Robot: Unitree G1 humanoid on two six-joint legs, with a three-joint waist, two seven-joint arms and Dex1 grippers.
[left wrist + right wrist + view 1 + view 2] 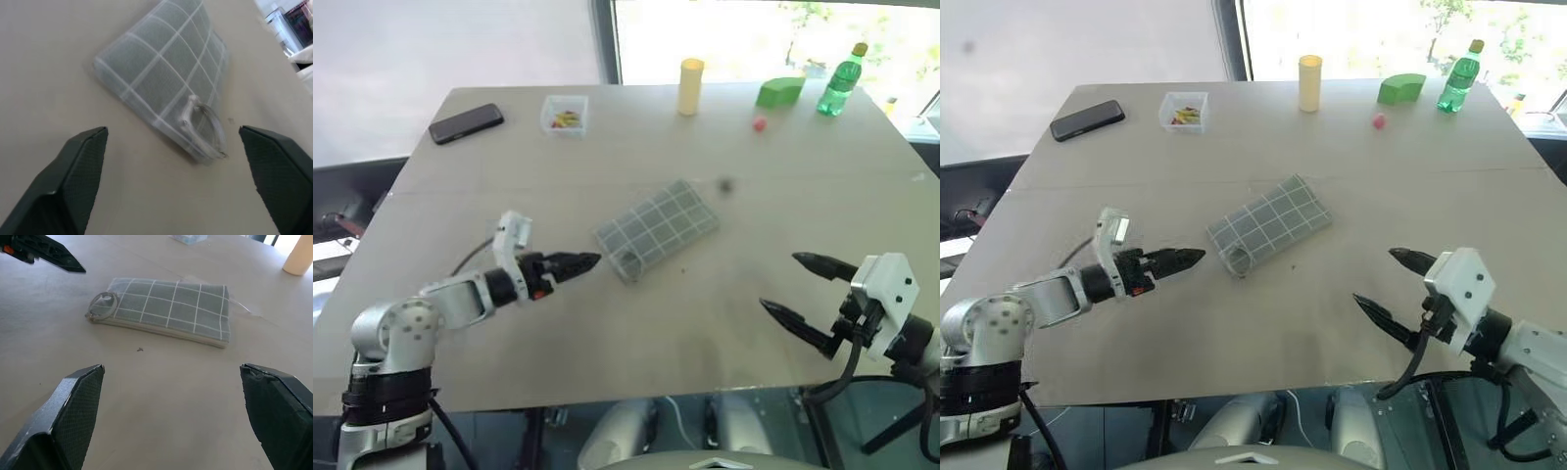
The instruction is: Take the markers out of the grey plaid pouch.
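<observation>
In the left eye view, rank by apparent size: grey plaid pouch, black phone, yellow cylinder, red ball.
1. grey plaid pouch
2. black phone
3. yellow cylinder, close to the phone; both sit farther away, so unsure
4. red ball

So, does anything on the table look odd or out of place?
Nothing stands out. The pouch lies flat, askew to the table edge, shut, with its ring pull toward the open left gripper.

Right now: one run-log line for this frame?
phase: approach | left gripper: open, beside grey plaid pouch, apart | right gripper: open, empty | pouch: flat on table, markers unseen
</observation>
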